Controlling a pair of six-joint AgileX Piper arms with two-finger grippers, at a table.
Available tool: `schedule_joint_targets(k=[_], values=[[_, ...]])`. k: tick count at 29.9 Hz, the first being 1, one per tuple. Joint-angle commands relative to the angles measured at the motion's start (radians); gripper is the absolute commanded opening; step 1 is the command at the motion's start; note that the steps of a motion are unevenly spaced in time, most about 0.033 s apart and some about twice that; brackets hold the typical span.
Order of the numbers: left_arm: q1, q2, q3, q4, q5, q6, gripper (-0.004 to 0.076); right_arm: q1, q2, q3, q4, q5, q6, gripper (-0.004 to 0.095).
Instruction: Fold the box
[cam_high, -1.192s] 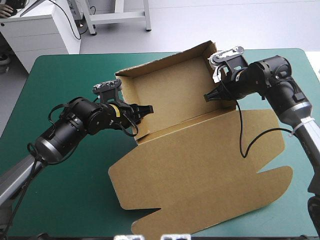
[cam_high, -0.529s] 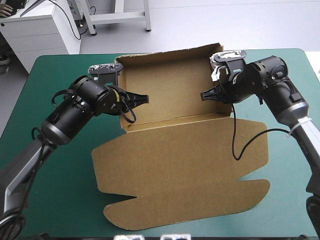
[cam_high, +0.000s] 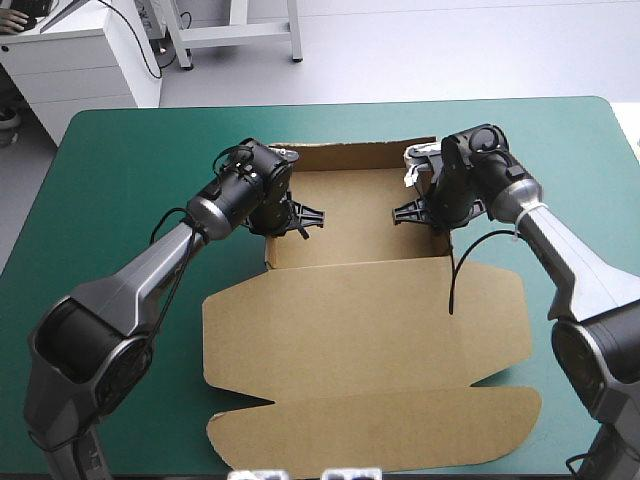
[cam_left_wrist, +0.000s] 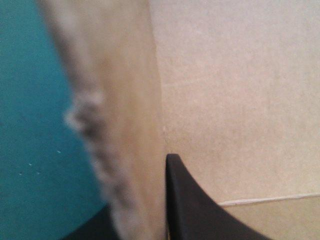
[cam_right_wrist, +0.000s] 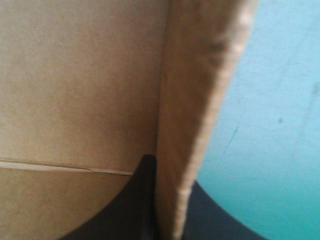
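Observation:
The brown box (cam_high: 365, 330) lies in the middle of the table, its wide lid panel flat toward the near edge. At its far end a tray has raised walls around a floor (cam_high: 350, 215). My left gripper (cam_high: 300, 216) is shut on the tray's left wall (cam_left_wrist: 120, 125), with one black finger (cam_left_wrist: 195, 210) inside the tray. At the opposite side, my right gripper (cam_high: 408, 212) is shut on the right wall (cam_right_wrist: 195, 100), one finger (cam_right_wrist: 125, 210) inside. Both walls stand upright between the fingers.
The teal-green cover (cam_high: 130, 170) shows bare to the left, right and beyond the box. The lid's flap (cam_high: 380, 430) reaches close to the table's near edge.
The box was tilted up and skewed earlier; now it sits squared and flat. My right gripper, already shut on its wall, has come down with the box, and my left has since shut on the other wall.

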Motion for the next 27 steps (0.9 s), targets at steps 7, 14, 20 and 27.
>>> schedule_joint_targets(k=[7,14,20,27], values=[[0.151,0.062,-0.034,-0.244,0.047,0.108,-0.0008,-0.003,0.032,-0.028,0.015,-0.058,-0.052,-0.0005],[0.16,0.067,-0.034,-0.233,0.047,0.131,-0.0008,-0.003,0.032,-0.028,0.027,-0.069,-0.052,-0.0005],[0.16,0.067,-0.036,-0.235,0.047,0.131,-0.0008,-0.003,0.032,-0.028,0.054,-0.067,-0.045,-0.0004],[0.16,0.067,-0.042,-0.245,0.048,0.182,-0.0008,-0.003,0.032,-0.028,0.071,-0.066,-0.045,0.0066]])
